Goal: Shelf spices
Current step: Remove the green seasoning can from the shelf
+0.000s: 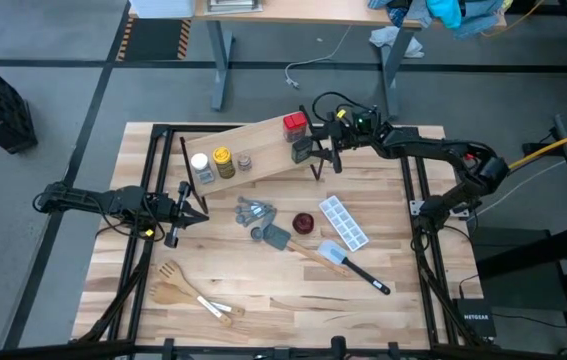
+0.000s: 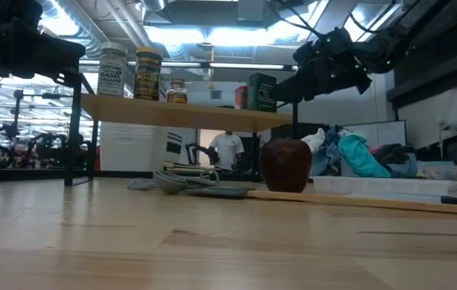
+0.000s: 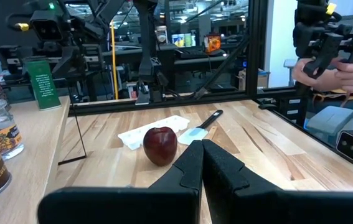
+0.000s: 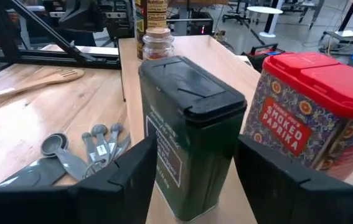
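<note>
Dark green-grey square tin (image 4: 188, 137) stands on the light-wood plank shelf (image 1: 263, 150)'s right end beside the red square paprika tin (image 4: 307, 115); our right gripper (image 4: 192, 171) fingers straddle it, spread, seemingly not touching. We could topple it pulling back crookedly.

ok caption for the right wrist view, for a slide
Right gripper open around the dark green tin on the shelf, beside the red paprika tin.

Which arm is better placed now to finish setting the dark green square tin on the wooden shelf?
The right arm: its gripper has open jaws around the dark green square tin on the light-wood shelf. The left gripper waits shut over the tabletop.
</note>
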`<state>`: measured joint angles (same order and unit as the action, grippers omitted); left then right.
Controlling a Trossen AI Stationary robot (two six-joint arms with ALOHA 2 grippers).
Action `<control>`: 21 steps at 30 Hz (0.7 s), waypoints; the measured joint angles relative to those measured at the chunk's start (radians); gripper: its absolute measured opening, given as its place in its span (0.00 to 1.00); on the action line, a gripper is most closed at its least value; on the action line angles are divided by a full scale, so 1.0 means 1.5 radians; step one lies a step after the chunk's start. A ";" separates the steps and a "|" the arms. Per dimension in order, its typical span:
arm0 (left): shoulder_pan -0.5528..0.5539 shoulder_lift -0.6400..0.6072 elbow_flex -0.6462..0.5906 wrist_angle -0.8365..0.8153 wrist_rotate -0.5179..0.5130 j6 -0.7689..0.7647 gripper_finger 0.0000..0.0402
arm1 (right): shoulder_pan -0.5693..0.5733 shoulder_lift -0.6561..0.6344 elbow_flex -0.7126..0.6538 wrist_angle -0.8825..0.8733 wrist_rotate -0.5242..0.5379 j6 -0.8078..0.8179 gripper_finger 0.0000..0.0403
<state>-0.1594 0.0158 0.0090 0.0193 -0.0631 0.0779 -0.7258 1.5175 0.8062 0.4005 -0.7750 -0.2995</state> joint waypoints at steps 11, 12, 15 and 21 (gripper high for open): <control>0.000 0.000 0.000 0.000 0.000 0.000 0.00 | 0.007 0.002 0.000 0.001 -0.015 0.005 0.53; 0.000 0.000 0.000 0.000 0.000 0.000 0.00 | 0.010 0.002 0.000 0.001 -0.005 0.003 0.53; 0.000 0.000 0.000 0.000 0.000 0.000 0.00 | 0.021 0.002 0.000 0.002 0.014 0.003 0.53; 0.000 0.000 0.000 0.000 0.000 0.000 0.00 | 0.060 0.002 0.000 0.001 0.049 -0.011 0.46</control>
<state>-0.1596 0.0158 0.0090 0.0193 -0.0631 0.0780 -0.6360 1.5204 0.8060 0.4025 -0.7011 -0.3156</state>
